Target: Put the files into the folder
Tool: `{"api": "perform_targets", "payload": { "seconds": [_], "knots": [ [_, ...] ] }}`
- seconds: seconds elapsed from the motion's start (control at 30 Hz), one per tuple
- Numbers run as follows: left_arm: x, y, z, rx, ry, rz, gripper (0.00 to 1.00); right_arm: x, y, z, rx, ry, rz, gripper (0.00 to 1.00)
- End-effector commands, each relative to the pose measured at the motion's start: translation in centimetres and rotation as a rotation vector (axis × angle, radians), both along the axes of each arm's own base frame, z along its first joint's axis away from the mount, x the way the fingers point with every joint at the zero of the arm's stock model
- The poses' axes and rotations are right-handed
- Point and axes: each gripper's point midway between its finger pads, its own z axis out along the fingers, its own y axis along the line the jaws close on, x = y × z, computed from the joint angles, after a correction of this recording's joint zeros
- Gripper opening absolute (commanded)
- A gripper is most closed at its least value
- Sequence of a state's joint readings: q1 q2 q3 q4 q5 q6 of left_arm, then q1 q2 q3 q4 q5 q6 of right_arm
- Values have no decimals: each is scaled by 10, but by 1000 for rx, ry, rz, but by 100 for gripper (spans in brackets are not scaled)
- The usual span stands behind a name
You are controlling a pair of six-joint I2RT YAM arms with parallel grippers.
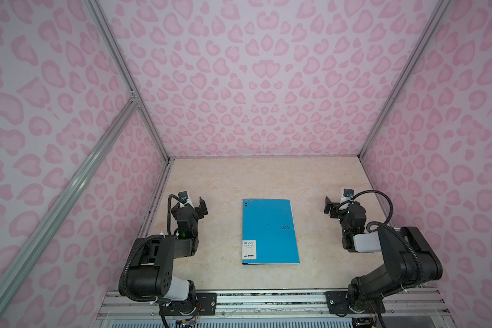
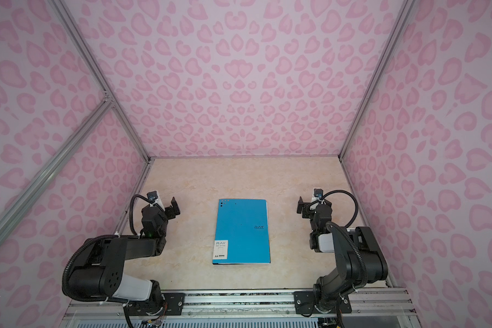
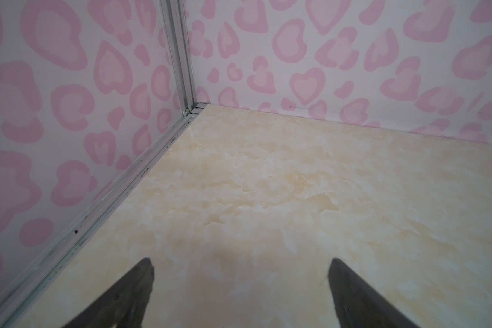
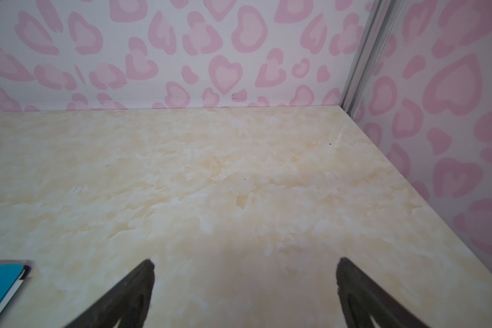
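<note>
Thin bright blue folder was seen closed, flat at table centre. Judged light, floppy, slick; long-edge pinch advised. Left end effector and right end effector were spread, empty.

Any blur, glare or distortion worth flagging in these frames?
Both top views: even soft light, no glare, folder sharp, frame rails splayed by wide-angle distortion. Left wrist view: left gripper blurred, table crisp. Right wrist view: right gripper likewise, faint shadow beneath.

two black arms, white joint covers, ribbed black cables, dark tapered jaws
</note>
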State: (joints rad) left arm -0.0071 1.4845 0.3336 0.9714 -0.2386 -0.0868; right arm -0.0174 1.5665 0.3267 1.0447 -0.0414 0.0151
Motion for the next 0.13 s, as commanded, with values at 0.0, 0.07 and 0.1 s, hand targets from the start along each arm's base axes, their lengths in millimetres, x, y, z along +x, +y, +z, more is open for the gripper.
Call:
{"api": "perform_targets", "payload": {
  "seconds": [0.0, 0.07, 0.1],
  "knots": [
    [3, -1, 2, -7, -4, -14, 97, 0, -2, 0, -9, -1, -11, 100],
    [-2, -2, 5, -6, -26, -20, 97, 0, -2, 0, -9, 1, -9, 100],
    [-2, -2, 5, -4, -28, -18, 97, 0, -2, 0, -9, 1, -9, 100]
  ]
}}
